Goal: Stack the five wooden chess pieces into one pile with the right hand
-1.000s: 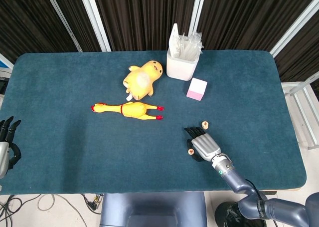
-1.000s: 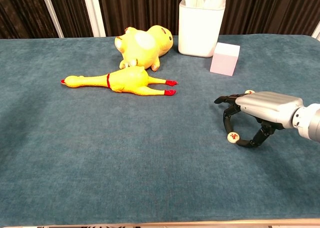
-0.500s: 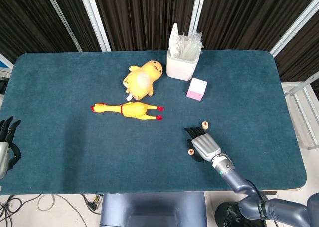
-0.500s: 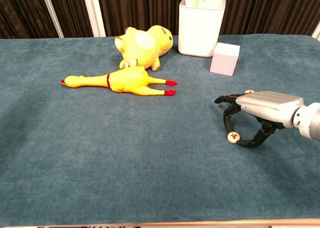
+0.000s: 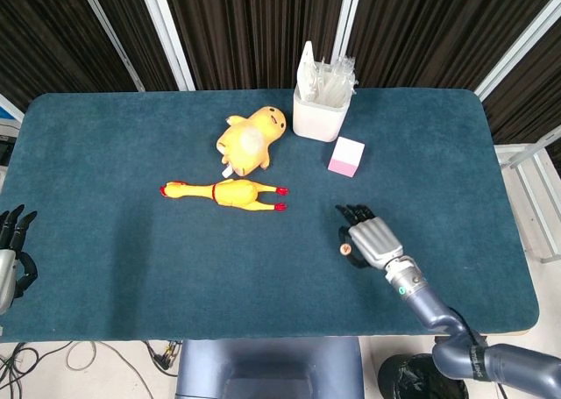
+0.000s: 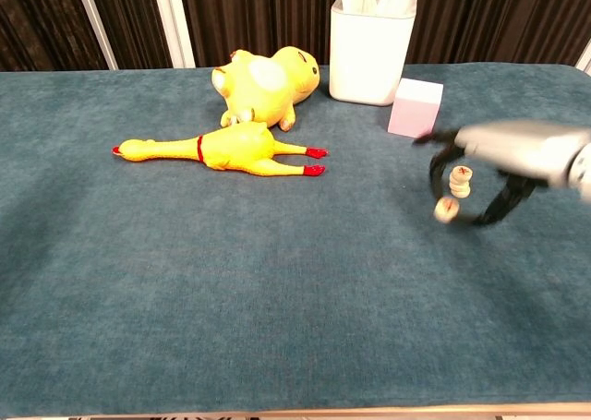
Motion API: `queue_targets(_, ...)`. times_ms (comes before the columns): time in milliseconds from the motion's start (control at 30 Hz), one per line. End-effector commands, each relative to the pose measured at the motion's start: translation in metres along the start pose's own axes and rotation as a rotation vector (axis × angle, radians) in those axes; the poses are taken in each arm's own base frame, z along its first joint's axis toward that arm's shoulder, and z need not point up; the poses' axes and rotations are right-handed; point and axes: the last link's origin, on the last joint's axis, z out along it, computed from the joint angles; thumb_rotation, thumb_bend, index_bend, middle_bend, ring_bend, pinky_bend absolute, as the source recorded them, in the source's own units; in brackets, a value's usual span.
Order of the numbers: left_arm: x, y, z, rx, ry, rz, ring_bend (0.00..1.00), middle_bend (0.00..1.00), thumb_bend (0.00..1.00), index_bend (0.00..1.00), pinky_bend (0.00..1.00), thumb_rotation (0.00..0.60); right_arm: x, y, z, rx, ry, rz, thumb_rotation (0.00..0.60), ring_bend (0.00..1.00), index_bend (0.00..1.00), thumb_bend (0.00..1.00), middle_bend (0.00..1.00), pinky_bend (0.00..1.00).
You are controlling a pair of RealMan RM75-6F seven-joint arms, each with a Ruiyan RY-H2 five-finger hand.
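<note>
Since a second ago: right hand [image 6: 517, 157] raised off the desk [image 6: 185, 300] and carried farther back toward the pink cube [image 6: 415, 108], blurred with motion in the chest view; loose chess piece [image 6: 447, 210] lifted along with it, no longer down on the cloth. Everything else unmoved.

Fingers [image 6: 434, 182] of the right hand curled downward around that piece, pinching it at its lower edge against the thumb, the rest arched above. Seen from the head view as right hand [image 5: 372, 238], with the piece [image 5: 346, 250] peeking out at its left edge.

Behind the held piece, under the arch of the hand, a short stack of chess pieces [image 6: 460, 181] standing upright on the desk, apart from the piece in the hand; number in the stack too blurred to tell.

Left hand [image 5: 12, 254] at the near left edge, off the desk, fingers spread, holding nothing.

Also on the desk: rubber chicken [image 6: 222, 150], yellow plush [image 6: 263, 85], white container [image 6: 371, 49].
</note>
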Motion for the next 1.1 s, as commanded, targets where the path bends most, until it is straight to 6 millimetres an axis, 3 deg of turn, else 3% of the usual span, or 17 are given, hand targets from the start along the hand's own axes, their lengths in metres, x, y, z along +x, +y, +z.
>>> queue_targets(33, 0.0, 0.0, 0.0, 0.0, 0.0, 0.0, 0.0, 0.0, 0.82, 0.12, 0.02, 0.6, 0.015, 0.007, 0.005, -0.028, 0.006, 0.004, 0.6, 0.02, 0.52, 0.4, 0.04, 0.08)
queue_targets(200, 0.0, 0.0, 0.0, 0.0, 0.001, 0.002, 0.0, 0.0, 0.82, 0.12, 0.02, 0.6, 0.03, 0.022, 0.01, -0.079, 0.014, 0.017, 0.6, 0.02, 0.52, 0.4, 0.04, 0.08)
queue_targets(400, -0.001, 0.0, 0.0, 0.004, 0.004, 0.005, 0.0, 0.0, 0.82, 0.12, 0.02, 0.6, 0.034, 0.035, 0.015, -0.121, -0.01, 0.02, 0.6, 0.02, 0.52, 0.4, 0.04, 0.08)
queue_targets(800, 0.0, 0.0, 0.0, 0.004, 0.004, 0.006, 0.0, 0.0, 0.82, 0.12, 0.02, 0.6, 0.033, 0.038, 0.042, -0.147, -0.036, 0.054, 0.6, 0.02, 0.52, 0.4, 0.04, 0.08)
queue_targets(1100, 0.0, 0.0, 0.0, 0.004, 0.004, 0.007, 0.0, 0.0, 0.82, 0.12, 0.02, 0.6, 0.031, 0.041, 0.051, -0.167, -0.057, 0.039, 0.6, 0.02, 0.52, 0.4, 0.04, 0.08)
